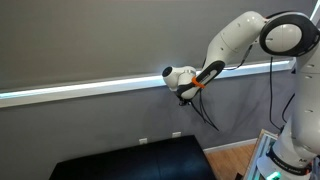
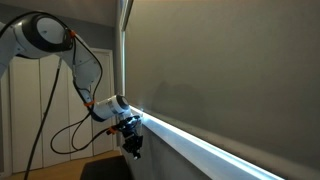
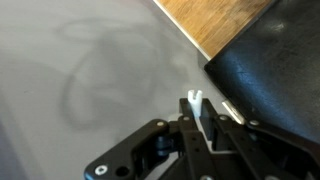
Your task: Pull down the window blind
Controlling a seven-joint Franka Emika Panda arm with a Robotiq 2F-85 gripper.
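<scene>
The window blind [image 1: 100, 40] is a wide, smooth, dark grey shade, seen in both exterior views [image 2: 220, 70]. A bright strip of light [image 1: 80, 90] shows under its straight bottom edge. My gripper [image 1: 184, 90] is at that bottom edge, just below the strip, and also shows from the side [image 2: 133, 138]. In the wrist view the gripper [image 3: 200, 110] points down along the grey wall. Its fingers are shut on a small white pull tab [image 3: 197, 99] that sticks out between the tips. The blind itself is out of the wrist view.
A black bench [image 1: 130, 160] stands below the window, also in the wrist view [image 3: 275, 60]. Wooden floor [image 3: 215, 20] lies beside it. Black cables [image 1: 205, 115] hang from the arm. Wall outlets [image 1: 143, 140] sit low on the grey wall. White closet doors [image 2: 30, 110] stand behind the arm.
</scene>
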